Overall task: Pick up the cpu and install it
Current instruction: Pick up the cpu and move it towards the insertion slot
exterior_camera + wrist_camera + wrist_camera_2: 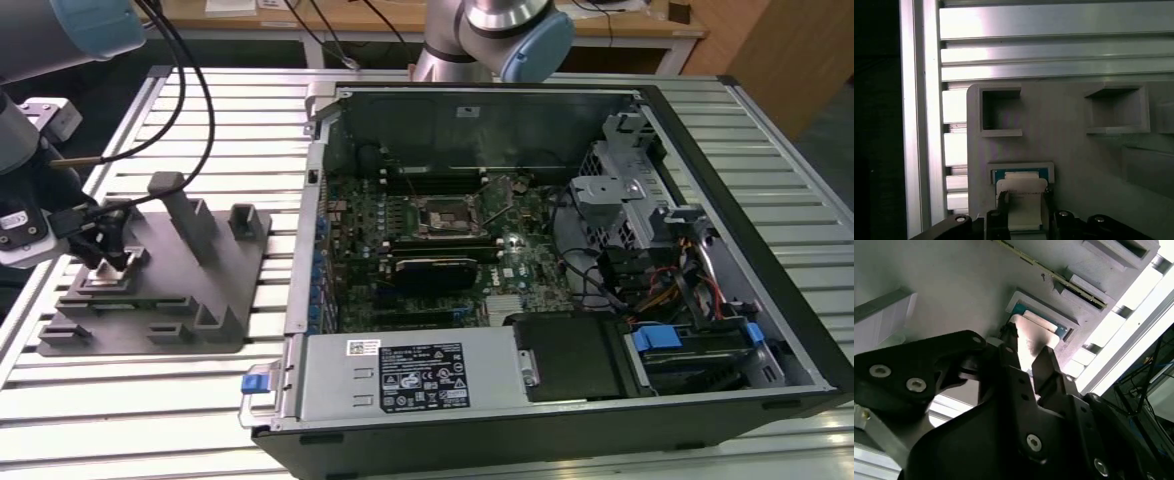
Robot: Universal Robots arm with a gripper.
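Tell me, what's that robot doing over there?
The robot arm's gripper is down on the grey fixture plate, right at the cpu. The cpu is a small silver square that looks seated in its pocket, not lifted out yet. On the exterior view's right is an open computer case, and the socket on its motherboard looks empty.

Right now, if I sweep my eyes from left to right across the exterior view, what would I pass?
Grey fixture plate with upright posts → green motherboard → metal drive cage → computer case's black side wall.
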